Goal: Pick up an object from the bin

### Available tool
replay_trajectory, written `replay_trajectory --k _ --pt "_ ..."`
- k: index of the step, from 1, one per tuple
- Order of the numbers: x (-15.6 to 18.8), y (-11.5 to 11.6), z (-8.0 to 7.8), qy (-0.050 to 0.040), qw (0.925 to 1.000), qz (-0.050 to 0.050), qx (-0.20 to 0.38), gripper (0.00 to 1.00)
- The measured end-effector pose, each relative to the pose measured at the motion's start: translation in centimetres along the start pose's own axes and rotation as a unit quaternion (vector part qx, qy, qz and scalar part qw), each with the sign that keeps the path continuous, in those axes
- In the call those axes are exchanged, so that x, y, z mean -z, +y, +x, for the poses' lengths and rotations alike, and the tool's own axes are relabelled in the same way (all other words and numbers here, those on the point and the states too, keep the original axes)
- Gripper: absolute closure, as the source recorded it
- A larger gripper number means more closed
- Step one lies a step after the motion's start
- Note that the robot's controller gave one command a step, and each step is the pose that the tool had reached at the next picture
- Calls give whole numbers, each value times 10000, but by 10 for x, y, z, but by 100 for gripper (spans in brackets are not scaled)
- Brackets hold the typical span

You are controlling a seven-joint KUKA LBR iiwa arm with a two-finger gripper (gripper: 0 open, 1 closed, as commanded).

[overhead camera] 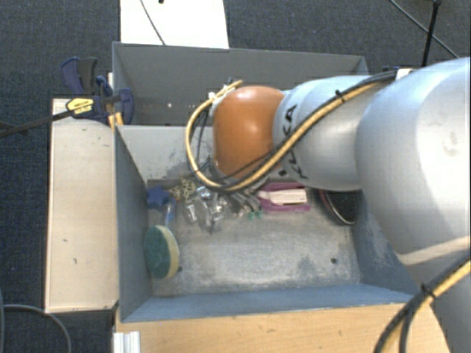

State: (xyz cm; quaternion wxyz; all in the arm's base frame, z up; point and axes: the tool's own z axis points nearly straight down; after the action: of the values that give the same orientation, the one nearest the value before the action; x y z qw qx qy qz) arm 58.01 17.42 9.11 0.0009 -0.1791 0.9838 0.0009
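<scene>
Gripper sits low over the floor of the grey metal bin, left of centre, below the arm's orange wrist cover. Whether it is spread, closed or pinching anything: cannot tell, its tip merges with glinting metal and shadow. Nearest candidate is a small speckled tan-and-dark lump, just beside the gripper on its upper left. A blue plastic piece lies further left, against the left wall. A small green bit is just right of the gripper. A flat pink-and-white box has its long axis left-right and its upper edge cut off by the arm. A round green disc with a yellowish rim lies well apart, front left. A dark round thing is mostly hidden under the arm, kind unclear.
</scene>
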Motion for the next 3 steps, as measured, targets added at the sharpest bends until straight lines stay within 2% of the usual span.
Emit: replay_trajectory --k 1,2,3 --pt "0 0 0 2 10000 0 -8 0" --pt "0 0 0 1 9999 1 128 100" --pt "0 0 0 3 9999 1 126 0"
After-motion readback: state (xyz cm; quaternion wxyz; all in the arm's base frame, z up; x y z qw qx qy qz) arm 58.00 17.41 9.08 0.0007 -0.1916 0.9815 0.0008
